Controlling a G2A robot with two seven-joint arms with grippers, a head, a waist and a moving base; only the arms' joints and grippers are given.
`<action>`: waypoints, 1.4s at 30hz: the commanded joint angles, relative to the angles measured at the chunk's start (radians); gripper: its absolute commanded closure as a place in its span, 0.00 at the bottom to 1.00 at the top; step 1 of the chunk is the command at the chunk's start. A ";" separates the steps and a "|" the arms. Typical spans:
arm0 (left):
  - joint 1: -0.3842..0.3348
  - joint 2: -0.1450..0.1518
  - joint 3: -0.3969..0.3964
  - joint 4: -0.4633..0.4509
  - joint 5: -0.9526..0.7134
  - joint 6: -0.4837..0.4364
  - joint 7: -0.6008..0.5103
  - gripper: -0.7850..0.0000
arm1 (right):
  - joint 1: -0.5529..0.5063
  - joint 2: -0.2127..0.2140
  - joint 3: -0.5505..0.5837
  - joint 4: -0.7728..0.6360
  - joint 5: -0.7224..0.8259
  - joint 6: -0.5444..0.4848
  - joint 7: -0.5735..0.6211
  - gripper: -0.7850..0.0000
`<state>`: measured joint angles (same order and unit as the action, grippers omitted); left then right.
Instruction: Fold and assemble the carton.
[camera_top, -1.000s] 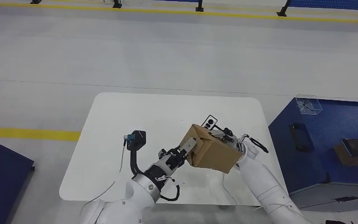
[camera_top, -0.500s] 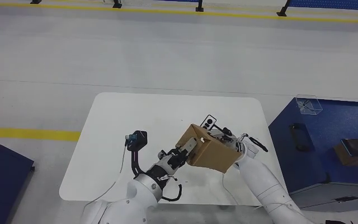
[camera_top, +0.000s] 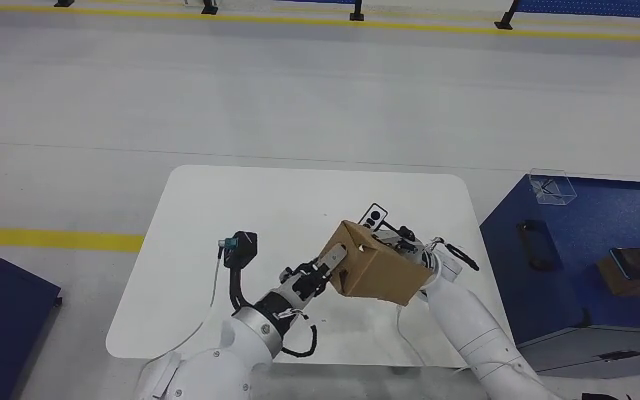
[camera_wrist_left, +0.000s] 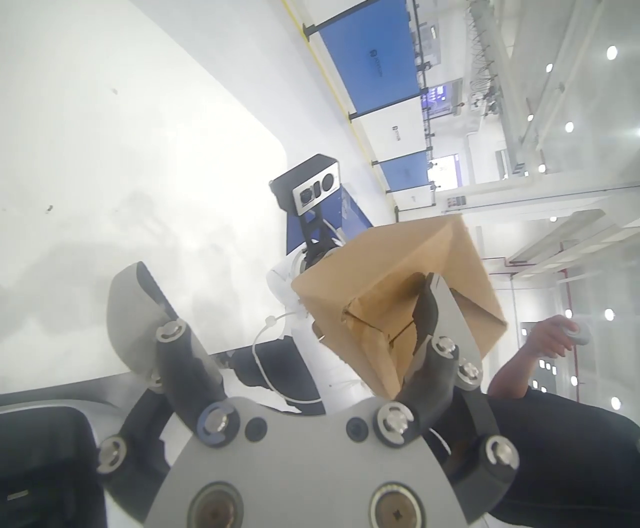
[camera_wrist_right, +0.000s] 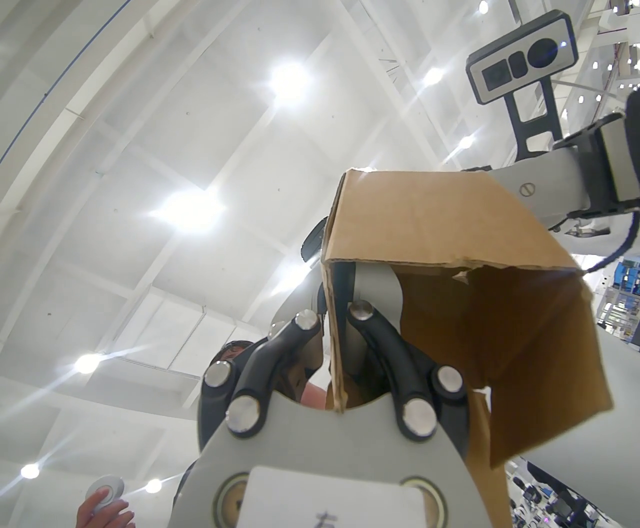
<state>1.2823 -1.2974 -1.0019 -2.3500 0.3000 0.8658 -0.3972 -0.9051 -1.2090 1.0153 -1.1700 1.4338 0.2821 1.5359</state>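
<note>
Cameras: one overhead, two wrist-mounted.
Top view looks down; wrist views, close in, share the carton (camera_top: 375, 268) at the table's (camera_top: 250, 220) 3 o'clock.

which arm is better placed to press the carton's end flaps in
Left, likely: the left gripper is open, one finger against the carton's end flaps; the right gripper is shut on its wall.

Carton (camera_top: 378, 268): brown cardboard, matt, faintly fibrous, with one ragged torn edge. Table (camera_top: 250, 220) below the carton: white, smooth, low sheen, faint grey scuffs. Left gripper (camera_wrist_left: 282, 295) and right gripper (camera_wrist_right: 334, 300) at the carton: matt grey metal fingers (camera_wrist_left: 140, 300), black links, bright polished screws.
</note>
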 joint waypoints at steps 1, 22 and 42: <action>-0.008 -0.001 0.004 0.000 0.000 0.013 -0.009 0.00 | 0.000 0.000 0.000 0.000 0.000 0.000 0.000 1.00; -0.029 -0.012 -0.039 0.000 -0.053 -0.053 0.045 0.00 | 0.000 0.000 0.000 0.000 0.000 0.000 0.000 1.00; -0.029 -0.012 -0.039 0.000 -0.053 -0.053 0.045 0.00 | 0.022 0.039 0.187 -0.132 0.030 0.341 -0.994 1.00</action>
<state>1.2534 -1.3096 -1.0405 -2.3500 0.2470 0.8132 -0.3517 -0.8813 -1.1715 1.1849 -1.2872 1.4332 0.5800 0.7175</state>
